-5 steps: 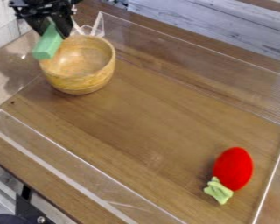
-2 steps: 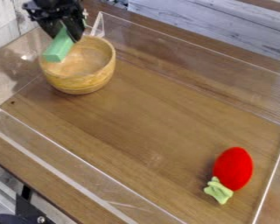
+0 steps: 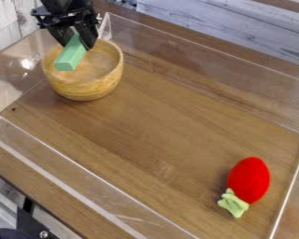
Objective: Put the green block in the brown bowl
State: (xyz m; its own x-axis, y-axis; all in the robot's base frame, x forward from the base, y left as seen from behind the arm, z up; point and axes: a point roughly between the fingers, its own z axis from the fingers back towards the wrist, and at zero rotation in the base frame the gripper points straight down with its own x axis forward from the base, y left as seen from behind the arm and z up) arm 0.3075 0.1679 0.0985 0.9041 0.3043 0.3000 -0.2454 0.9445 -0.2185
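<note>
The green block [image 3: 74, 53] hangs tilted over the brown bowl [image 3: 85, 75] at the far left, its lower end just above the bowl's inside. My gripper [image 3: 75, 34] is shut on the block's upper end, black fingers on either side of it. The bowl is round, light wood with a thick rim, and sits on the wooden table.
A red strawberry toy [image 3: 249, 178] with a pale-green leafy stub [image 3: 232, 203] lies at the near right. Clear acrylic walls [image 3: 152, 219] ring the wooden table top. Pale planks run along the back.
My gripper has carried the green block rightward, from the bowl's left rim to over the bowl's inside.
</note>
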